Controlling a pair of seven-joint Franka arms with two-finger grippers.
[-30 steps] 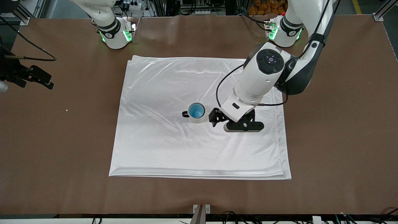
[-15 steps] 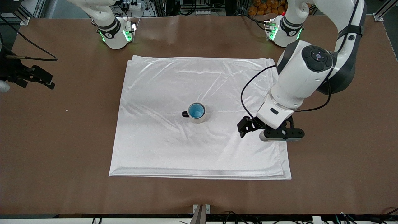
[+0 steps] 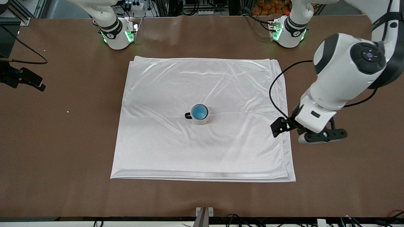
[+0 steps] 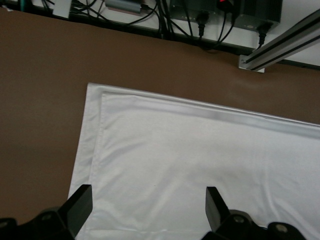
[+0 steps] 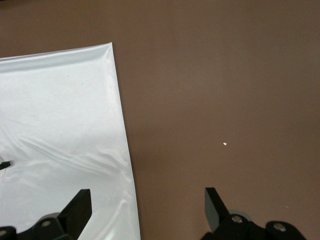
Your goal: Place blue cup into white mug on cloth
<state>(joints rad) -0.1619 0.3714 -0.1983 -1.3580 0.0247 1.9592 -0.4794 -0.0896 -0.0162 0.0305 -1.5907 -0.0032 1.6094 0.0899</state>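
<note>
Cup [image 3: 199, 112] sits nested inside the mug [image 3: 200, 118] mid-cloth [image 3: 157, 142]. Left tool [image 3: 311, 134], wide and empty, hangs over the cloth's edge; right tool [image 5: 145, 215], wide, waits over the desk [image 3: 63, 142]. Best retreat high, clear of the cloth.

The cloth [image 3: 202, 119] lies spread on the surface [image 3: 63, 142], midway between the two arms' ends. The white mug [image 3: 200, 117] stands near the middle of the cloth, with the blue cup [image 3: 199, 112] nested inside it. The left end effector [image 4: 145, 210] hangs empty, jaws apart, over the cloth's edge toward the left arm's end, and the right end effector [image 5: 145, 210] waits, jaws apart, over the bare table at the right arm's end.
</note>
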